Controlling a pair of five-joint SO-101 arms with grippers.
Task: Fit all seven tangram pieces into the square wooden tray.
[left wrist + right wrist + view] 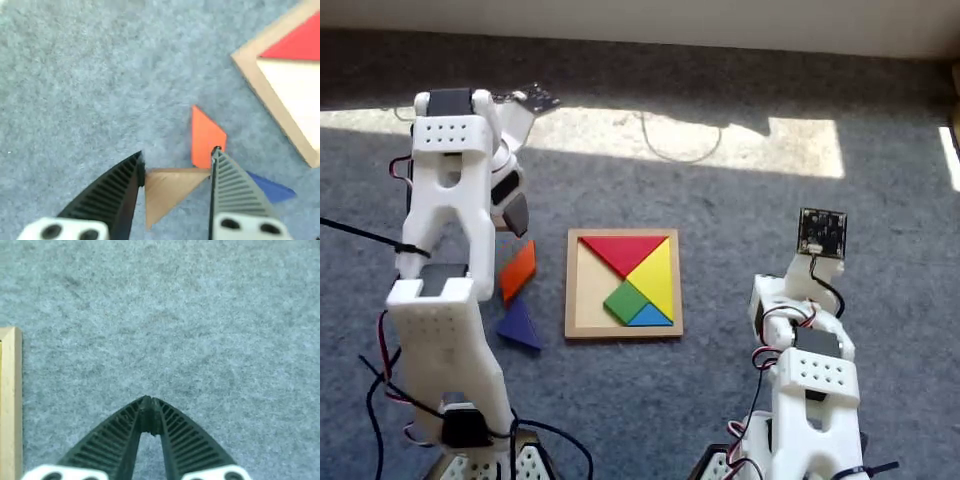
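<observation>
The square wooden tray (pixel 585 300) lies on the carpet between the arms. It holds a red triangle (pixel 625 252), a yellow triangle (pixel 658 280), a green square (pixel 623 300) and a small blue triangle (pixel 650 316); its left part is bare wood. An orange parallelogram (pixel 518 270) and a dark blue triangle (pixel 520 325) lie on the carpet left of the tray. My left gripper (pixel 177 162) is shut on a tan triangle (pixel 170 187), held above the carpet beside the orange parallelogram (pixel 206 137). My right gripper (pixel 150 412) is shut with nothing in it, over carpet right of the tray (pixel 10 400).
Grey carpet covers the whole floor, with a sunlit strip (pixel 720 140) at the back and a thin cable (pixel 680 150) lying across it. The left arm's white body (pixel 445 250) hides the carpet left of the loose pieces. The right arm (pixel 805 340) stands right of the tray.
</observation>
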